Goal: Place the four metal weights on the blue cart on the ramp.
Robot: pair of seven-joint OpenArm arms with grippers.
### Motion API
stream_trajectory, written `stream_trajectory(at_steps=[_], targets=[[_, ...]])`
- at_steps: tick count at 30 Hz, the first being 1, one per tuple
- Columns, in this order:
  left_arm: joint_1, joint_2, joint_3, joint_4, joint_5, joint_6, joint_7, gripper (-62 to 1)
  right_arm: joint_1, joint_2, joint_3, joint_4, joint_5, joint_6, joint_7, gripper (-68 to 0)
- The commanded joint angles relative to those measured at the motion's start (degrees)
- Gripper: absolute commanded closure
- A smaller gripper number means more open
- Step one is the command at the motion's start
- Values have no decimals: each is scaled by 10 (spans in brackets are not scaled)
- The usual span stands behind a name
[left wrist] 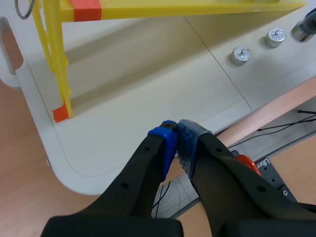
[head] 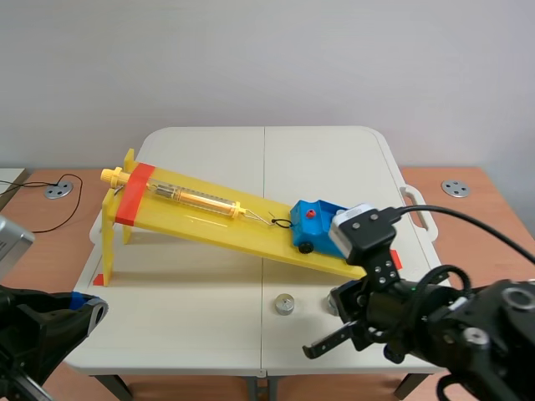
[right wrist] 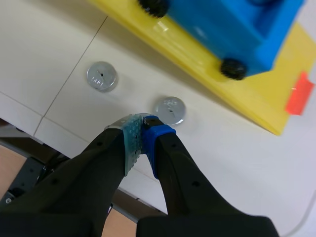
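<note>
The blue cart (head: 313, 222) sits low on the yellow ramp (head: 209, 219), at its right end. One metal weight (head: 284, 304) stands on the table in front of the ramp, and a second (right wrist: 169, 109) lies just ahead of my right gripper (right wrist: 141, 123). The right gripper's pads are pressed together, and the silver rim of a third weight (right wrist: 118, 122) shows at their tips. The right arm (head: 435, 330) hides that weight in the scene view. My left gripper (left wrist: 177, 132) is shut on nothing and hangs over the table's near left edge, far from the weights (left wrist: 240, 55).
A yellow spring tube (head: 196, 199) lies along the ramp, tied to the cart by a string. The ramp's tall leg (left wrist: 59, 74) stands ahead of the left gripper. A black cable (head: 468, 219) runs from the right arm. Brown side tables flank the white table (head: 192, 334).
</note>
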Motion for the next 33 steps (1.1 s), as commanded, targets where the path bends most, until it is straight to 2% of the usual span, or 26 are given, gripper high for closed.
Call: stream_trajectory(at_steps=[1, 7, 11, 17, 23, 33], targets=[[-11, 4, -8, 47, -25, -21, -46, -27, -7, 27, 52, 103, 63, 9, 26, -6], [-11, 4, -8, 47, -25, -21, -46, -27, -48, 28, 156, 193, 182, 48, -10, -6], [-11, 4, -8, 47, -25, -21, -46, -27, -45, 21, 210, 206, 242, 48, -3, -6], [-11, 4, -8, 47, -25, -21, -46, -27, -6, -25, 224, 191, 257, 56, 6, -6], [-11, 4, -8, 47, -25, -21, -46, -27, 59, -72, 222, 130, 257, 59, 8, -6], [-11, 4, -8, 47, -25, -21, -46, -27, 146, -104, 220, 33, 259, 66, 14, -6]])
